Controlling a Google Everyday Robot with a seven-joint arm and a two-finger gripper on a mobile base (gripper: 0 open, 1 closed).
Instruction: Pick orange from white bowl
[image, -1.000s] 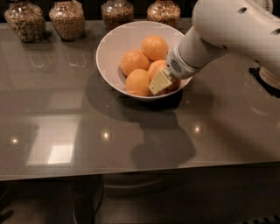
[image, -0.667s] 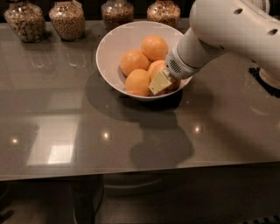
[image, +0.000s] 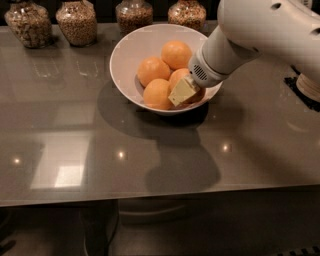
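The white bowl (image: 123, 49) stands on the grey table near the back middle and holds several oranges. One orange (image: 176, 53) lies at the back, one (image: 152, 70) at the left, one (image: 157, 94) at the front. Another orange (image: 178, 78) at the right is partly hidden by my gripper (image: 184, 92). The gripper reaches down into the right side of the bowl from the upper right and rests against that orange. The white arm (image: 260, 30) covers the bowl's right rim.
Several glass jars of grains stand in a row along the back edge, among them one at the far left (image: 29, 22) and one behind the bowl (image: 134, 14). A dark object (image: 304, 90) sits at the right edge. The table's front edge (image: 150, 200) runs across below.
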